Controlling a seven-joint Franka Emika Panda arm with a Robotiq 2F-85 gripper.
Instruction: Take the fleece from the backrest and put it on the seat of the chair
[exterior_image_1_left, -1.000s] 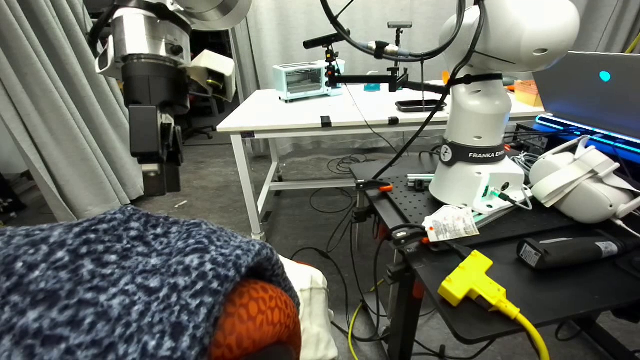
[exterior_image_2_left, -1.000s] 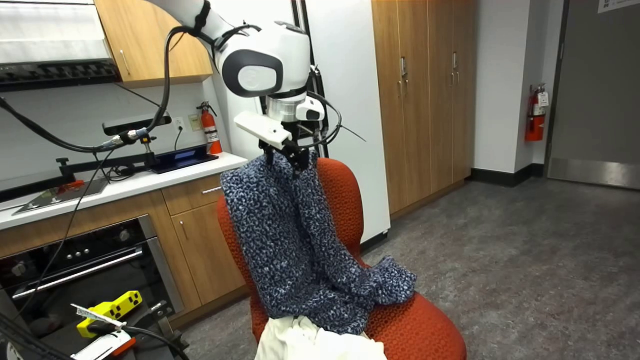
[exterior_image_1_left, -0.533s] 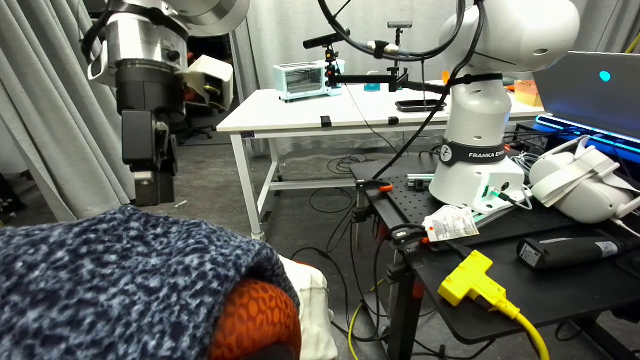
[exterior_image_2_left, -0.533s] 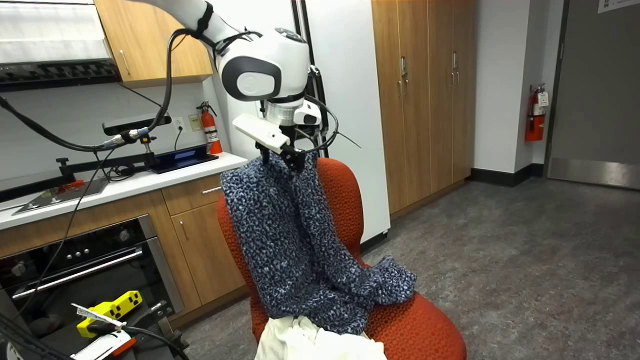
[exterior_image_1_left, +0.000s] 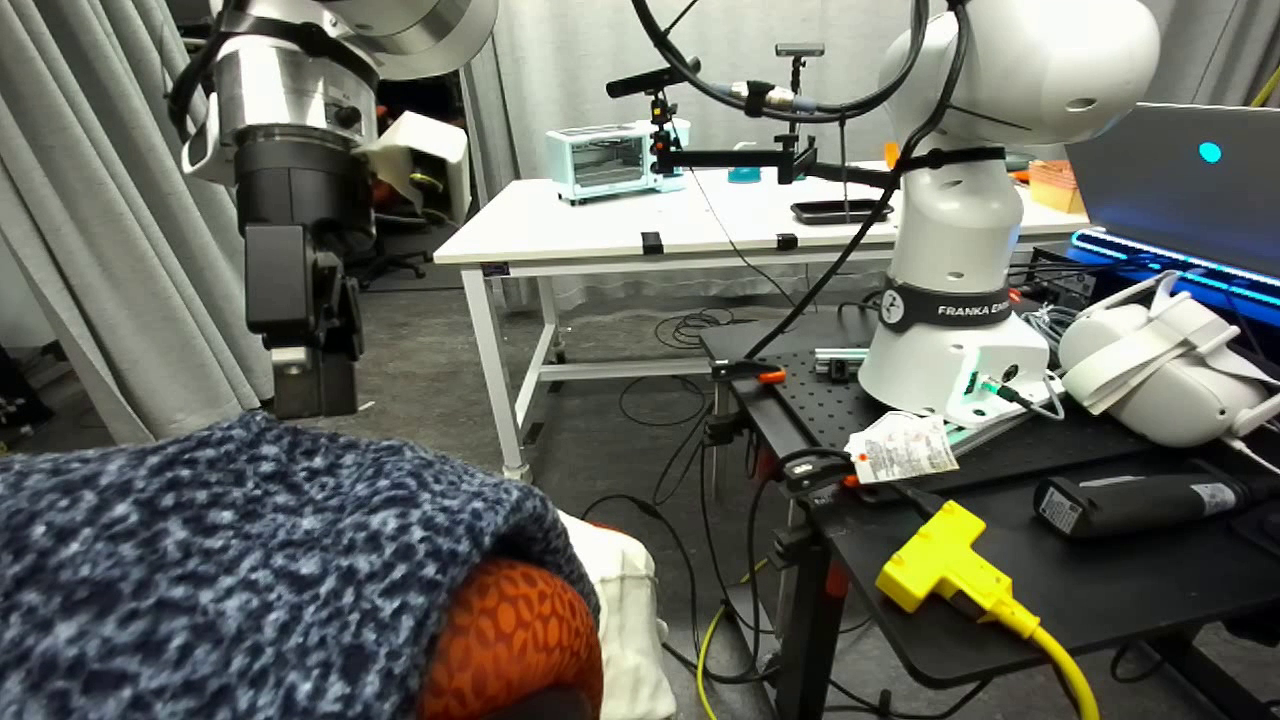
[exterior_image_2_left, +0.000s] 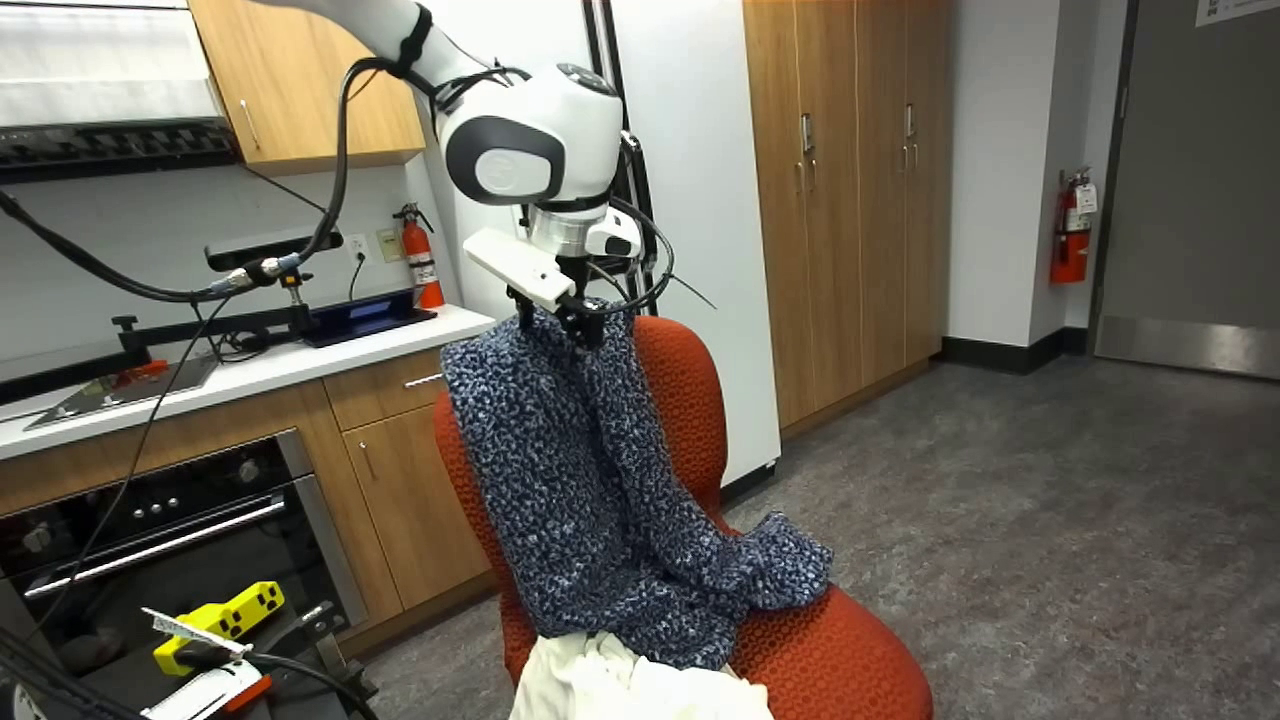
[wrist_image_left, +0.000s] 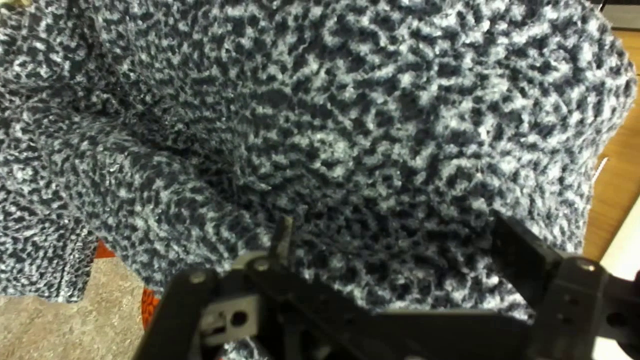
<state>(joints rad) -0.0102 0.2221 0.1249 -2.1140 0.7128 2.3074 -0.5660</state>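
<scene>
The fleece (exterior_image_2_left: 560, 470), dark navy with grey-white speckles, drapes over the backrest (exterior_image_2_left: 690, 400) and runs down onto the seat of the rust-orange chair (exterior_image_2_left: 850, 650). In an exterior view the fleece (exterior_image_1_left: 250, 570) covers most of the backrest (exterior_image_1_left: 515, 640). My gripper (exterior_image_2_left: 556, 328) is at the top of the backrest; its tips (exterior_image_1_left: 315, 395) show just above the fleece's outline. In the wrist view the fleece (wrist_image_left: 350, 125) fills most of the picture. The fingers of my gripper (wrist_image_left: 390, 220) are wide apart with fleece beneath them; I cannot tell whether they touch it.
A cream-white cloth (exterior_image_2_left: 640, 685) lies at the seat's near edge. A black table (exterior_image_1_left: 1060, 590) bears the robot base, a yellow power block (exterior_image_1_left: 945, 565) and a headset (exterior_image_1_left: 1150, 370). A white table (exterior_image_1_left: 590, 225) stands behind. A cable (exterior_image_2_left: 665, 270) loops beside the wrist.
My gripper has made a slight sideways shift. The fleece and the chair have not moved.
</scene>
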